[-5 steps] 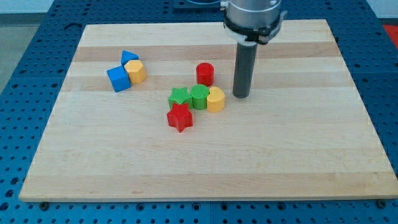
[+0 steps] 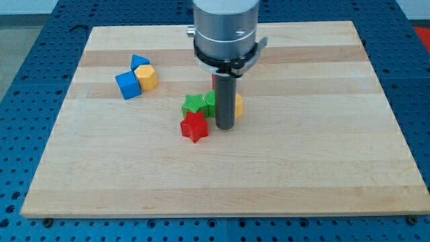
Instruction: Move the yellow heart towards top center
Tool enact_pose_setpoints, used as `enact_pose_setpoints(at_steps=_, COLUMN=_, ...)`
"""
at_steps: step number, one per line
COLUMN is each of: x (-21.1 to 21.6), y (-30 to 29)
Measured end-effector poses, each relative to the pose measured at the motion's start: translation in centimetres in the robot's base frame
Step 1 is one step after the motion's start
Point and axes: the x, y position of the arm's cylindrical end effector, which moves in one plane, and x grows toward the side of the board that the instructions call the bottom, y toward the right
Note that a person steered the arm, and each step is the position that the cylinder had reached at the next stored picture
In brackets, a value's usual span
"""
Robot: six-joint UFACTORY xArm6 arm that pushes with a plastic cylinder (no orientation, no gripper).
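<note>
The yellow heart (image 2: 238,105) lies near the board's middle, mostly hidden behind my rod; only its right edge shows. My tip (image 2: 224,128) rests on the board just below the heart, at its lower left. A green block (image 2: 210,103) sits against the heart's left side, with another green block (image 2: 193,104) further left. A red star (image 2: 195,126) lies left of my tip. The red cylinder above the heart is almost wholly hidden by the rod.
A blue cube (image 2: 127,85), a blue triangle (image 2: 138,62) and a yellow hexagon block (image 2: 146,77) cluster at the upper left. The wooden board (image 2: 322,168) ends at a blue perforated table on all sides.
My tip has moved from the heart's upper right, down and left, to just below the heart. The rod now covers the red cylinder and most of the heart. The blocks look unmoved.
</note>
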Motion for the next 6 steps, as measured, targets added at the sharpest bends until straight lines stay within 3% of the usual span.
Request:
enact_pose_setpoints(at_steps=3, x=-7.0, y=4.3)
enact_pose_setpoints(at_steps=6, x=-9.7, y=8.2)
